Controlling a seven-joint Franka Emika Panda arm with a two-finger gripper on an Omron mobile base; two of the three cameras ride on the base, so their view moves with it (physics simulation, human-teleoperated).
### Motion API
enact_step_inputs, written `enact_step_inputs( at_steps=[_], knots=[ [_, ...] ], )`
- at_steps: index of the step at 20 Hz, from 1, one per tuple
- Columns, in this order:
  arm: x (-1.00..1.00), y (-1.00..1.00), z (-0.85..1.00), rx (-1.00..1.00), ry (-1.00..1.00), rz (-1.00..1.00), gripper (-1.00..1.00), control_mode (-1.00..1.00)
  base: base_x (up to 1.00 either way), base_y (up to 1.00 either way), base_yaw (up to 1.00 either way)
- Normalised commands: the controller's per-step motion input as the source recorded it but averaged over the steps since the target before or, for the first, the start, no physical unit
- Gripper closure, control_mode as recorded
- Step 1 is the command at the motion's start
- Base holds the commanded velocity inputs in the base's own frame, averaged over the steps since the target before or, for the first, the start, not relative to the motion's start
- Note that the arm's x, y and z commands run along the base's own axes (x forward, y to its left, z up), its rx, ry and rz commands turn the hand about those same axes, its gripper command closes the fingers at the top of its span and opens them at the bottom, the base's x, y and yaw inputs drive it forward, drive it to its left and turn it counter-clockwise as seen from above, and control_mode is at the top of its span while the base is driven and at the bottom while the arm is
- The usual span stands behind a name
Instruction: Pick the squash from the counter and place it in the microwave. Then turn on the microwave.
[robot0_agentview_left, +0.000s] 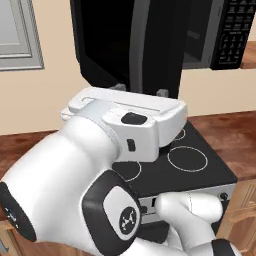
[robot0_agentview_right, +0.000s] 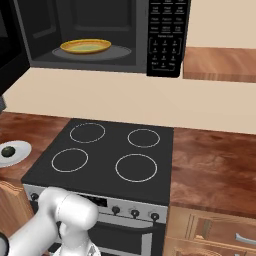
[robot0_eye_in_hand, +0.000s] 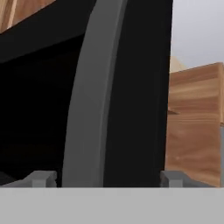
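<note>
Two gripper (robot0_eye_in_hand: 105, 177) fingertips straddle the microwave (robot0_eye_in_hand: 127, 87) door's edge.

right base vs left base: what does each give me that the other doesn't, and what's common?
Right base view: the squash on a white plate on the counter at far left, and the microwave cavity with a yellow dish inside.
Left base view: the gripper, jaws open, up at the edge of the swung-open door, plus a grey framed panel upper left.
Shared: stovetop, keypad, counter.
</note>
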Motion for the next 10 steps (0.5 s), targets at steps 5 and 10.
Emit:
enact_step_inputs(
  at_steps=[5,10],
  knots=[
    [-1.0,0.2,0.08,0.03,0.0,0.2,-1.0,-1.0,0.0,0.0,0.0],
    [-1.0,-0.03,0.18,0.02,0.0,0.09,-1.0,-1.0,0.0,0.0,0.0]
  ],
)
